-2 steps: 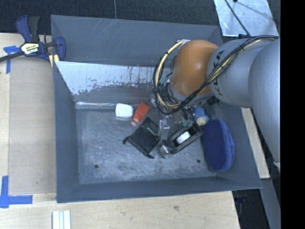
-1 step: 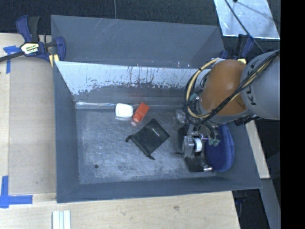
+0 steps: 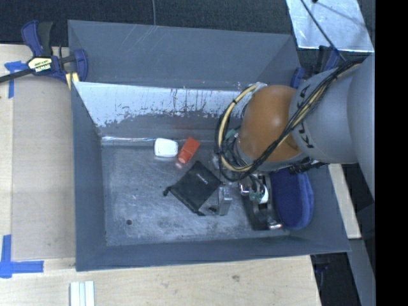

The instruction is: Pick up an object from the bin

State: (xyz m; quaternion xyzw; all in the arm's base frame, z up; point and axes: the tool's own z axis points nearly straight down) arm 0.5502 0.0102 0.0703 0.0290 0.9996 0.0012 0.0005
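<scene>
Gripper (image 3: 226,199) is low in the bin (image 3: 89,190), right of centre, just beside the flat black object (image 3: 193,187). Can't tell if it's open or closed. Nothing visibly held, so grasp and lift look undone.

Pincer (image 3: 224,197) mostly masked by orange wrist cover (image 3: 268,129). Blue padded thing (image 3: 294,203) at 4 o'clock in bin (image 3: 89,190), top tucked under arm (image 3: 344,120). Black flat thing (image 3: 194,187) mid-bin, 3 o'clock edge lost behind pincer. Orange-red item (image 3: 189,150) toward 12 o'clock, too small to name.
</scene>
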